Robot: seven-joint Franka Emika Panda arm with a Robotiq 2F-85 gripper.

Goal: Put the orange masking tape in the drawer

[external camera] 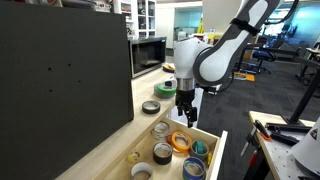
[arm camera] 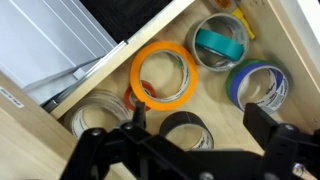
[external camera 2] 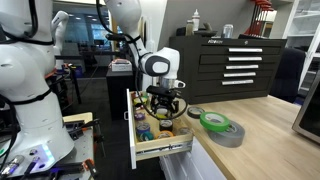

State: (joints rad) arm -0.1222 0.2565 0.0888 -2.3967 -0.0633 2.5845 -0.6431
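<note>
Over the drawer point(external camera: 222, 150) I have the gripper point(external camera: 186, 118) hanging, jaws spread wide and holding nothing.

Wrist view: the orange masking tape point(arm camera: 165, 47) lies flat inside the drawer, close against its pale wood side wall. Both fingertips hang well above the orange ring, clear of it.

Neighbours of the orange roll, wrist view: a grey roll with teal tape point(arm camera: 216, 42) beside it, a blue roll point(arm camera: 234, 85) next over, and a black roll point(arm camera: 188, 117) and a pale roll point(arm camera: 105, 96) at its lower edge.

In an exterior view, a green tape roll point(external camera 2: 206, 120) lies outside the drawer on the wooden countertop point(external camera 2: 270, 130), well apart from the orange roll.
</note>
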